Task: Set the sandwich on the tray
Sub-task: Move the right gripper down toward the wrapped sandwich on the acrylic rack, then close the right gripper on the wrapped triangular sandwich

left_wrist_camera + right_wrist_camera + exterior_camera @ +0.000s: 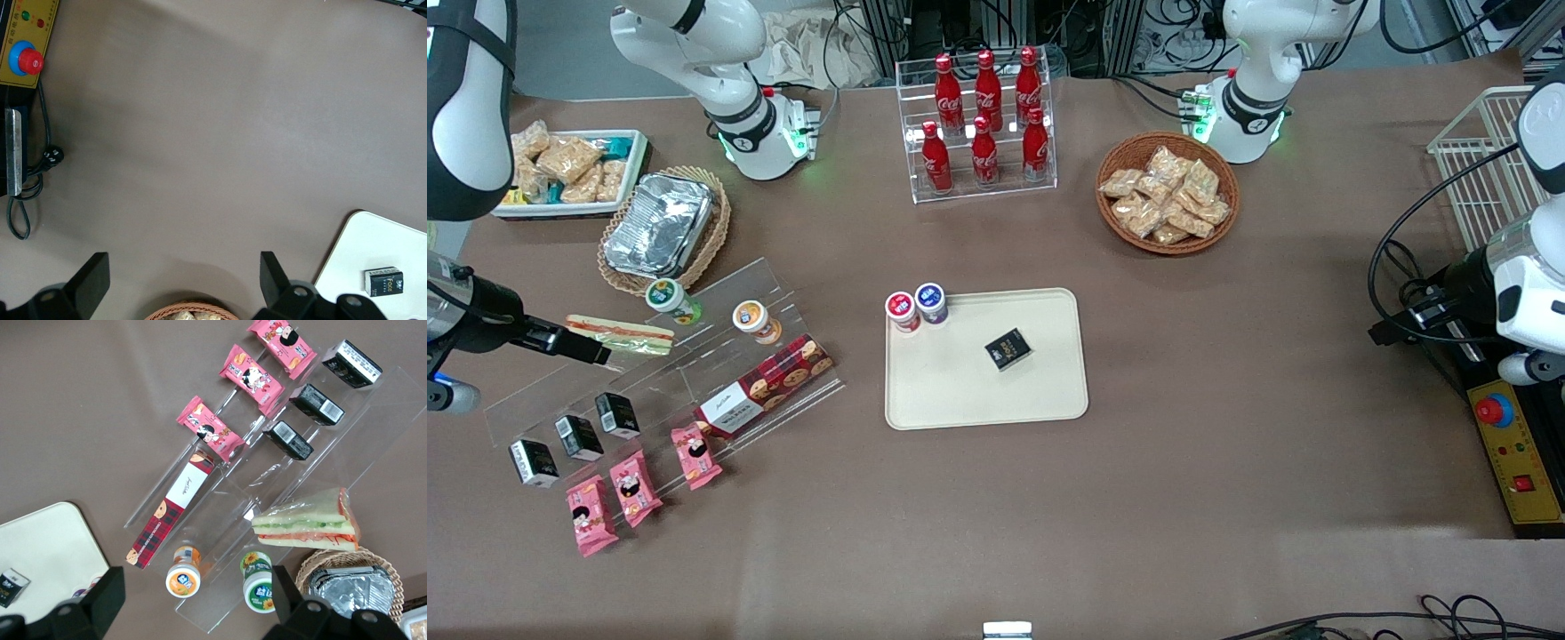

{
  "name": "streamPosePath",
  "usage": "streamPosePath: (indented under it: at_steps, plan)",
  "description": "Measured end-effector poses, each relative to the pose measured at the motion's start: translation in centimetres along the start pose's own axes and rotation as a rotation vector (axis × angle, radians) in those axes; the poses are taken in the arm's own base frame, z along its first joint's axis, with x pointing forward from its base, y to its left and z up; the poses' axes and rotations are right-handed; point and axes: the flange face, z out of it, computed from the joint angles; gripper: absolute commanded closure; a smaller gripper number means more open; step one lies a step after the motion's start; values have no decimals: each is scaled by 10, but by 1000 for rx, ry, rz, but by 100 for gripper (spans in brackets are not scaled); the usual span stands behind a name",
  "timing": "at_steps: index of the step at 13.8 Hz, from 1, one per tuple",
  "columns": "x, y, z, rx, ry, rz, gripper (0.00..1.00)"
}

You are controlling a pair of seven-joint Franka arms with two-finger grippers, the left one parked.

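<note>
The sandwich (618,335), a clear-wrapped wedge with red and green filling, lies on the top step of a clear acrylic shelf (694,356) toward the working arm's end of the table. It also shows in the right wrist view (307,523). My right gripper (585,347) hovers above that shelf, beside the sandwich, open and empty (193,603). An orange-lidded jar (183,577) and a green-lidded jar (259,587) show between its fingers, below them. The beige tray (960,400) lies mid-table, also seen in the right wrist view (47,547). It holds a small black box (1008,348) and two small jars (916,308).
The shelf also holds a red cookie box (765,387), three black boxes (578,436) and pink packets (631,487). A foil container in a basket (660,227) and a white tray of snacks (569,169) lie nearby. A cola rack (983,116) and snack basket (1167,191) stand farther back.
</note>
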Motion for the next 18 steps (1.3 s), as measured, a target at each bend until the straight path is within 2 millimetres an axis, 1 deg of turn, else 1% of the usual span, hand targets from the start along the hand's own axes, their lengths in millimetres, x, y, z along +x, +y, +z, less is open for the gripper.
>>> streamPosePath:
  at_steps: [3, 5, 7, 9, 12, 14, 15, 18]
  plan:
    - [-3, 10, -6, -2, -4, 22, 2]
    - [-5, 21, -14, -2, -2, 76, 2]
    - [-9, 25, -20, -2, -4, 109, 2]
    - [-15, 27, -20, -14, -36, 121, 2]
    - [-12, 40, -19, -32, -37, 145, 2]
    - [-10, 45, -18, -51, -31, 156, 2]
    - [-9, 45, -17, -58, -27, 183, 2]
    - [-5, 51, -6, -75, -28, 349, 3]
